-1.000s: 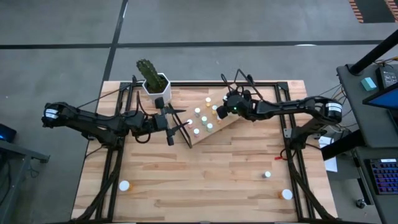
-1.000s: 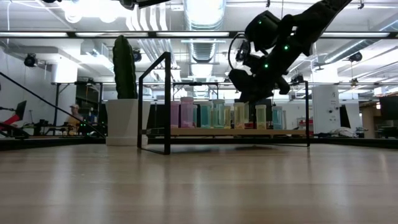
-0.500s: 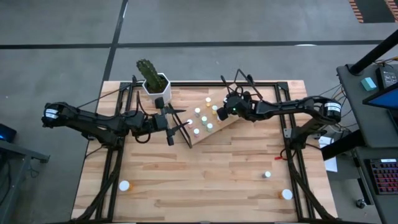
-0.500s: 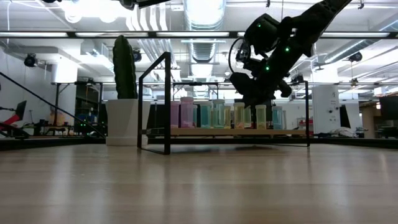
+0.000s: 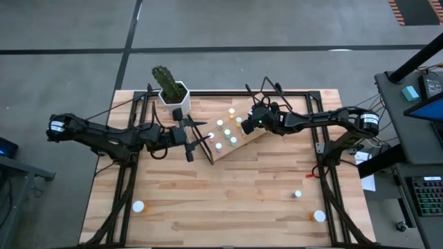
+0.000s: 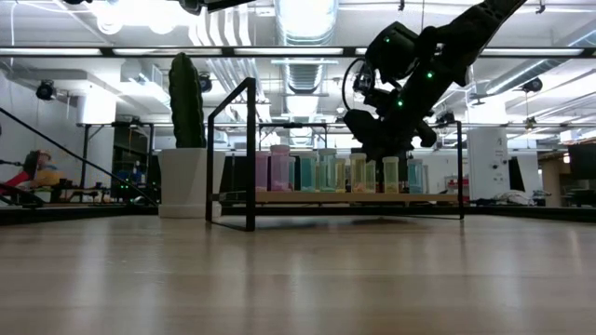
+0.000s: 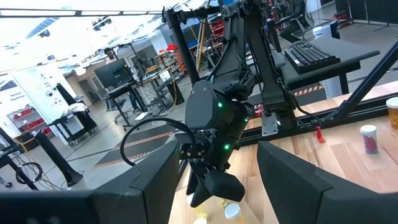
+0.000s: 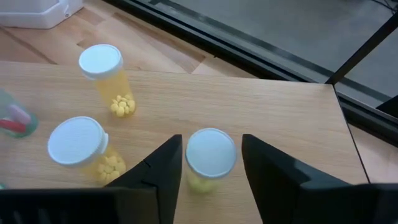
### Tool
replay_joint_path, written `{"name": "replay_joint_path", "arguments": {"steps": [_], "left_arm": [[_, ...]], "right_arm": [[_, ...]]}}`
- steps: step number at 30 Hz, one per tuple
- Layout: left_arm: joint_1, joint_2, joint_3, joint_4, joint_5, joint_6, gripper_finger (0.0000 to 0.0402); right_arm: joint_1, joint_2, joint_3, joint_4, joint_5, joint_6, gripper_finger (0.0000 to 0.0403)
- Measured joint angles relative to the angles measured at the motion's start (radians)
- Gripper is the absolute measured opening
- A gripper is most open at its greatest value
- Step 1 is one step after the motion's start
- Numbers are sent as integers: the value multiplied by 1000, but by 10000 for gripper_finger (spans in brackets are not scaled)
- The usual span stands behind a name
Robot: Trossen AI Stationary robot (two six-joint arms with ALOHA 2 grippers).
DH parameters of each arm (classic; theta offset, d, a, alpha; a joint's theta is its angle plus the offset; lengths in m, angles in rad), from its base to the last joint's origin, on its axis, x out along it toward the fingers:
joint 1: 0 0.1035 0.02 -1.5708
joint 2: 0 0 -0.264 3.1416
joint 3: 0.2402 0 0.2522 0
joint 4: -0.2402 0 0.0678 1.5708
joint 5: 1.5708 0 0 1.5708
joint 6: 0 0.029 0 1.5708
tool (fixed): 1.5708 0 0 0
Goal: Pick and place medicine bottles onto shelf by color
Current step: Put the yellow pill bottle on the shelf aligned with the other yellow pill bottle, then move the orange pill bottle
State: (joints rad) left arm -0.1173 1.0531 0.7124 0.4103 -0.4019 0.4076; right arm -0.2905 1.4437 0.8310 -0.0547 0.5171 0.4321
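**A:** Which way does the shelf [image 5: 232, 133] run?

**B:** In the high view its long axis lies on a diagonal across the table [image 5: 242, 200], from the near-left end by the left gripper [image 5: 201, 142] up toward the far right, where the right gripper [image 5: 243, 124] hangs over it. The medicine bottles [image 6: 326, 173] stand upright on the board in the low view, caps up.

**A:** And the one under the right gripper?

**B:** A white-capped bottle of yellow pills [image 8: 211, 159], upright on the board near its corner, between the two fingers [image 8: 163, 175]. The jaws stand apart on either side of the cap, with a sliver of gap showing, so they are open around it, not clamped.

**A:** What differs from a second ago?

**B:** Those jaws have widened. The arm itself has barely shifted over the shelf.

**A:** The left gripper?

**B:** Open, empty, level at the shelf's near-left end, just as before. Three more bottles [image 5: 139, 206] stand well apart near the table's front edge
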Motion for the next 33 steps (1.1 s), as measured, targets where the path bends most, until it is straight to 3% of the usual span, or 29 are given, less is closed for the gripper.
{"name": "replay_joint_path", "arguments": {"steps": [8, 14, 18, 23, 31, 33], "left_arm": [[0, 0, 0, 0, 0, -1, 199], [0, 0, 0, 0, 0, -7, 199], [-1, 4, 0, 1, 3, -44, 199], [-1, 38, -1, 5, 82, -240, 199], [-22, 85, 40, -16, 203, -699, 199], [-24, 85, 66, -98, 248, -863, 199]], "right_arm": [[0, -16, -1, -2, 0, -15, 168], [13, -126, 17, -81, -8, -44, 164], [43, -236, 56, -168, -122, -147, 164], [126, -370, 38, -138, -317, -321, 154], [291, -528, -3, -118, -358, -578, 138], [317, -555, -10, -113, -391, -623, 137]]}}
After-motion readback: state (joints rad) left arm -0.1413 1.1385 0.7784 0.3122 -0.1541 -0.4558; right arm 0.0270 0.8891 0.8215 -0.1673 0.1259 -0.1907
